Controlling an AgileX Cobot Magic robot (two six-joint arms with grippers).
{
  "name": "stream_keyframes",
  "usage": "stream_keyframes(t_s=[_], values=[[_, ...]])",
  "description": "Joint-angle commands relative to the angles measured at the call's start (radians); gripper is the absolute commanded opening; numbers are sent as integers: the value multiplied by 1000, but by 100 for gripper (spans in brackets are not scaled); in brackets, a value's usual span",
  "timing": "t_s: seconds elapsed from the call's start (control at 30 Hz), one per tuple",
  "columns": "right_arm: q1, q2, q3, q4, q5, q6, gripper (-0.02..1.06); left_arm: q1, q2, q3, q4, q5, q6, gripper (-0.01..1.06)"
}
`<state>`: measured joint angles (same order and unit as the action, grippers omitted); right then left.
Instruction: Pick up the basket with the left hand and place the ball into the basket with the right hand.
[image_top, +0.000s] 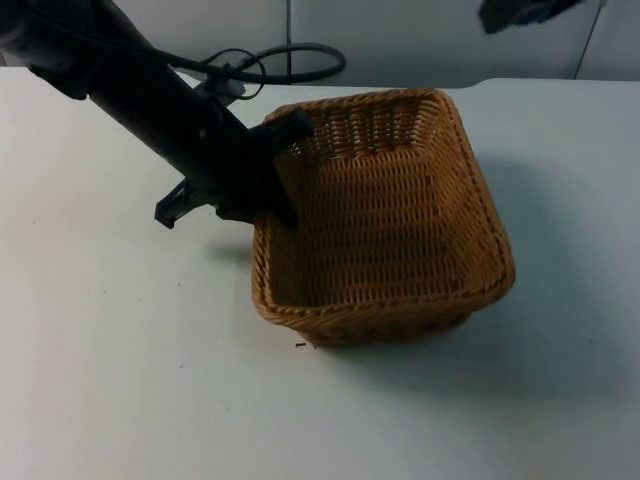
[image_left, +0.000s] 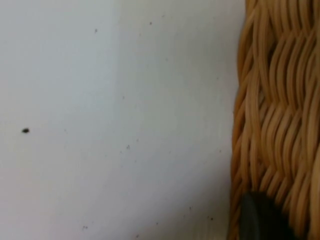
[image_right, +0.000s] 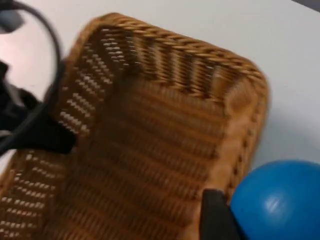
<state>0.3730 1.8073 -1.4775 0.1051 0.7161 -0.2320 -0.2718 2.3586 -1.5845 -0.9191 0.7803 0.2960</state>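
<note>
A brown wicker basket sits mid-table with nothing inside it. My left gripper is shut on the rim of its left wall. In the left wrist view a fingertip presses against the weave of the basket. A broad shadow lies under the basket's front and right sides. I cannot tell whether it touches the table. A blue ball sits in my right gripper, beside one black fingertip. The ball hangs well away from the basket, beyond its back right corner.
The right arm enters at the upper right edge of the top view. White table lies open to the left and in front of the basket. The grey partition wall closes the far side.
</note>
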Motion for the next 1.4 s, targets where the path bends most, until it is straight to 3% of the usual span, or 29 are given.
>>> stream_keyframes(t_s=[0.0, 0.13, 0.6, 0.83, 0.9, 1.03, 1.23, 1.37], values=[[47, 33, -3, -4, -31, 4, 0, -4, -11, 2, 23, 3, -11, 0], [105, 106, -5, -4, -59, 13, 0, -4, -37, 2, 44, 1, -13, 0], [119, 183, -181, 32, 102, 26, 0, -1, -218, -1, 165, 72, -197, 0], [127, 197, -191, 32, 74, 23, 0, -1, -233, -48, 282, 179, -254, 0], [127, 229, -191, 31, 15, 23, 0, -2, -233, -57, 286, 200, -254, 0], [130, 273, -191, 78, 2, 9, 0, -2, -233, -57, 276, 196, -258, 0], [155, 352, -194, 84, -49, -12, 0, -2, -233, -57, 276, 178, -270, 0], [158, 381, -221, 84, -29, -14, 0, -2, -233, -57, 273, 173, -270, 0]])
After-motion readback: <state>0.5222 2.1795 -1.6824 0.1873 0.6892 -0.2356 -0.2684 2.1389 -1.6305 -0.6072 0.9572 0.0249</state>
